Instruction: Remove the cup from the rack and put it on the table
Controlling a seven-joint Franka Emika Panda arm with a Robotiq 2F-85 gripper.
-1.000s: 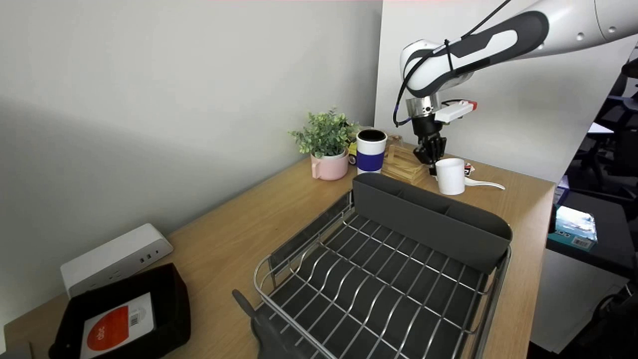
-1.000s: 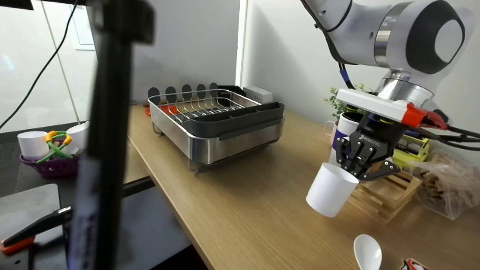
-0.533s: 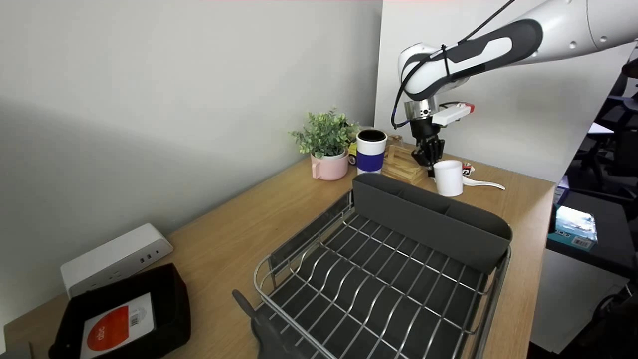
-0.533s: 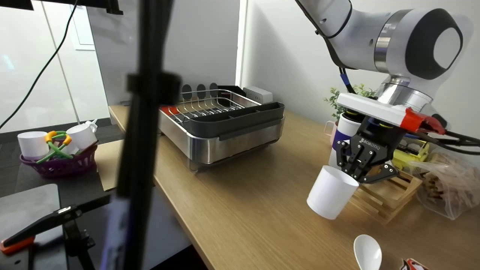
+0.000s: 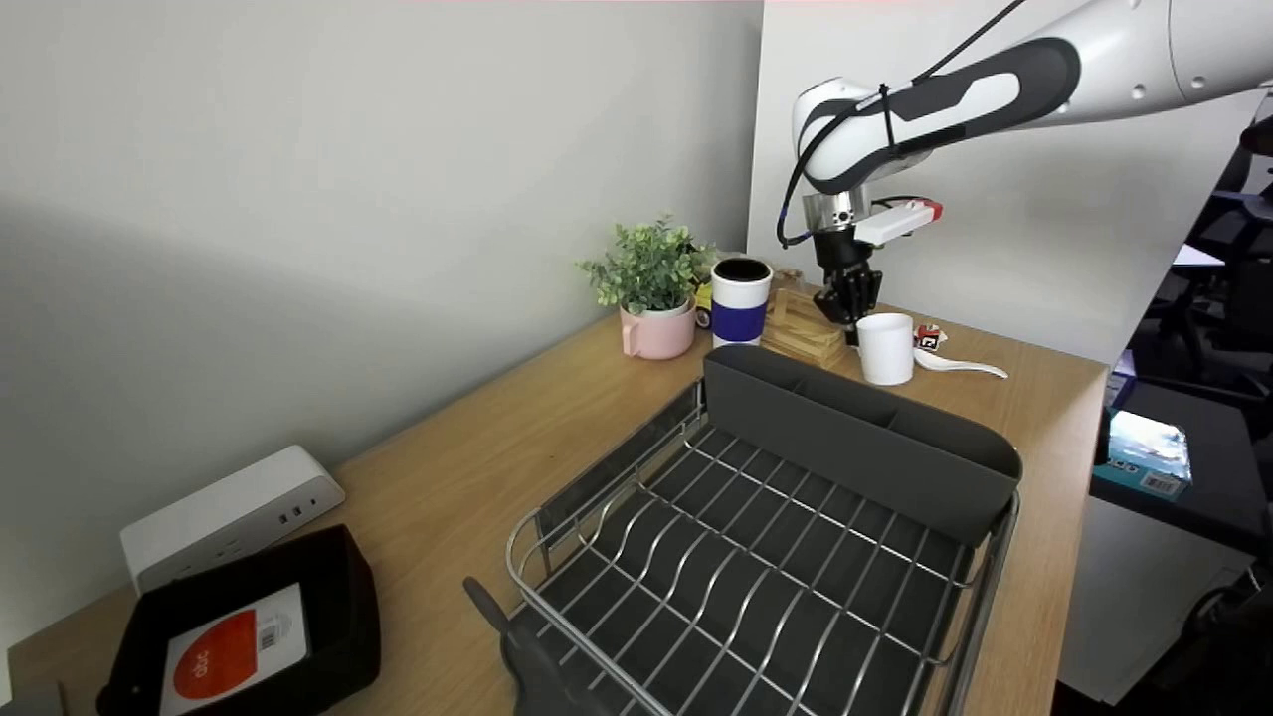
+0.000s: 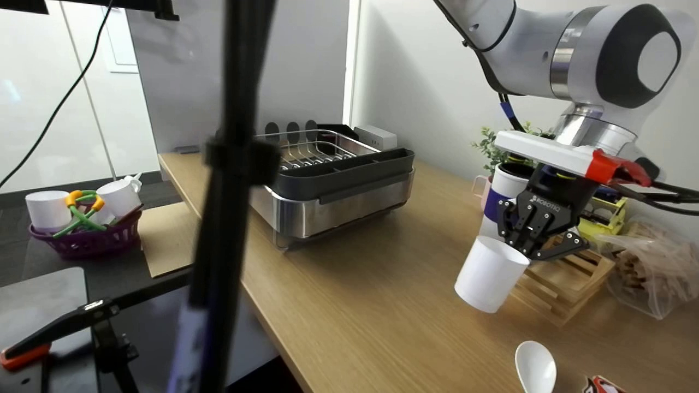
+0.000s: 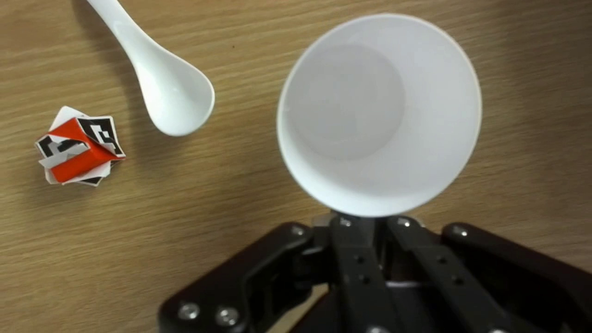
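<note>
The white cup [image 5: 885,350] is tilted in my gripper [image 5: 853,333] and looks held a little above the wooden table [image 6: 355,305]. In an exterior view the cup [image 6: 491,274] leans with its rim toward the gripper [image 6: 524,255]. In the wrist view the cup [image 7: 347,101] shows its empty inside, and the fingertips [image 7: 373,224] are close together just under its rim. The handle is hidden, apparently between the fingers. The dark grey rack [image 5: 726,567] stands apart from the cup; its metal side [image 6: 349,213] shows in an exterior view.
A white spoon [image 7: 173,97] and a small red and black paper piece [image 7: 83,148] lie near the cup. A wooden crate [image 6: 573,284], a tumbler with a blue band [image 5: 739,298] and a potted plant [image 5: 656,333] stand close to the arm.
The cup dipped slightly, then rose a little and shifted slightly away from the spoon, still in the gripper. A blurred dark pole in the foreground of an exterior view moved to the right.
</note>
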